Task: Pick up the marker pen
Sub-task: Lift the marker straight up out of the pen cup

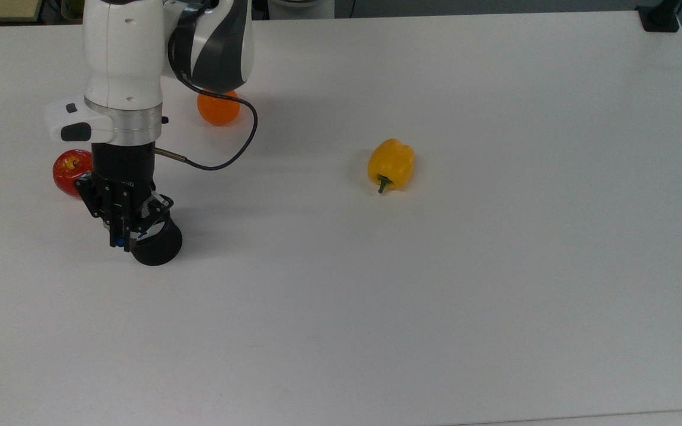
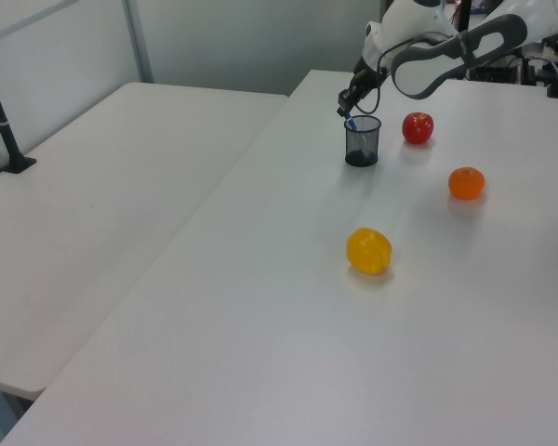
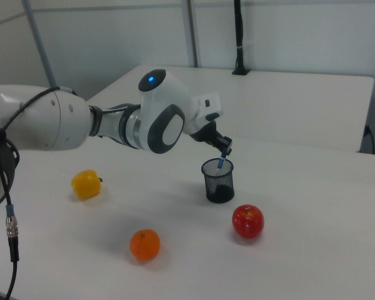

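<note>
Standing in the black cup (image 3: 219, 181), the marker (image 3: 221, 163) leaned with its blue top above the rim. The hand (image 3: 224, 149) was closed tight on that top, just over the cup's mouth. Near the cup on the tabletop (image 1: 436, 296) lay a red apple (image 3: 247, 221); an orange (image 3: 144, 244) was farther off, and a yellow pepper (image 3: 87, 184) lay well apart, at the right view's left.

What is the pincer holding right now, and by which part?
The pincer is shut on the marker pen at its upper end; the pen's lower part sits inside the black mesh cup.
</note>
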### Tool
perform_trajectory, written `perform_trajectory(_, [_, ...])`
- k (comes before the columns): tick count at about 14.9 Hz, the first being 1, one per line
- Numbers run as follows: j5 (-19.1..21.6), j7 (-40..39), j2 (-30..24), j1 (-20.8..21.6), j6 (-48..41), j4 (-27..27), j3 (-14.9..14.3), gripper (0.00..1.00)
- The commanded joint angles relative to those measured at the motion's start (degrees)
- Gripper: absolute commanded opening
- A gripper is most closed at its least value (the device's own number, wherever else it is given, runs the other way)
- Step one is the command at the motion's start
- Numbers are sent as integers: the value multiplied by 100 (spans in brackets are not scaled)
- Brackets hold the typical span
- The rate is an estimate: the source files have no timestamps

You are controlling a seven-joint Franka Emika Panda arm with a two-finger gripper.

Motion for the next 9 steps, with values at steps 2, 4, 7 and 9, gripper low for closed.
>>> perform_trajectory(2, [73, 82, -339, 36, 97, -71, 8, 4])
perform_trajectory(4, [73, 82, -497, 36, 105, -71, 8, 4])
perform_trajectory(7, [65, 73, -752, 45, 114, -71, 8, 4])
perform_trajectory(9, [65, 73, -867, 45, 105, -71, 17, 5])
